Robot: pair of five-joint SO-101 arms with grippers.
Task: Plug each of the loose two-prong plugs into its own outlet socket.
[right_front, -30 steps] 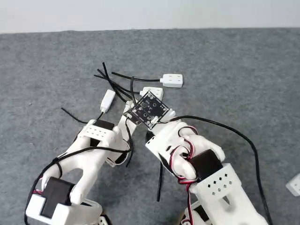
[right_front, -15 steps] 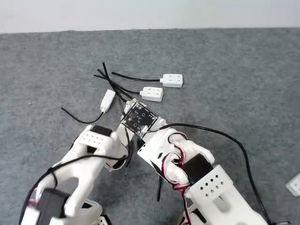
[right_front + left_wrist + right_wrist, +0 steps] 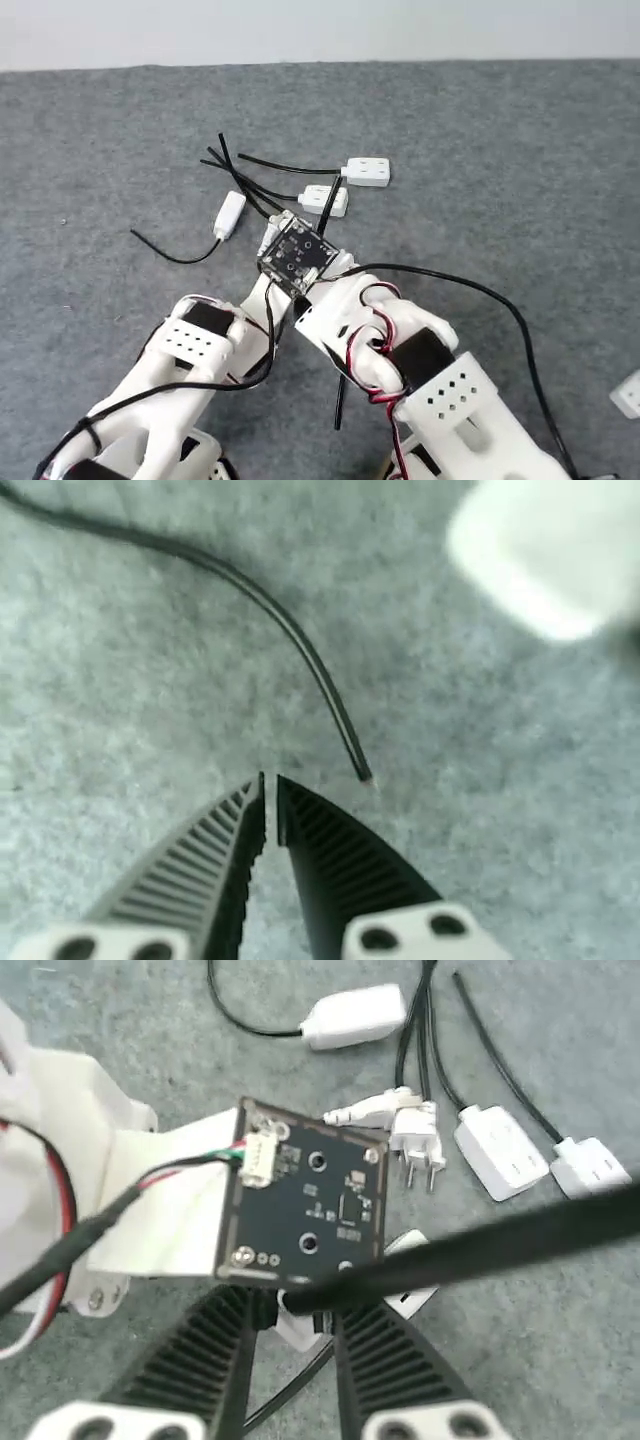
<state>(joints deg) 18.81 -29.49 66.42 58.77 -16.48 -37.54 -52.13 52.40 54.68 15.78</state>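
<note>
Fuzzy grey table point(image 3: 520, 150), glossy white plugs, thin black cords
High view: boxy sockets point(image 3: 365, 172) lie side by side. Left wrist: ribbed left gripper point(image 3: 270, 780) pinched together, empty, cord end point(image 3: 362, 773) just beside. Right wrist: right gripper point(image 3: 292, 1310) clamps a black cord point(image 3: 412, 1263); pronged plug point(image 3: 418, 1148) lies loose.

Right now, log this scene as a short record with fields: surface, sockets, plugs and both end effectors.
surface: grey carpet
sockets: far socket and near socket, side by side, both empty
plugs: corded plug lying apart from the sockets; pronged plug beside a circuit board
left end effector: shut, empty, by a cable end
right end effector: shut on a black cable
</note>
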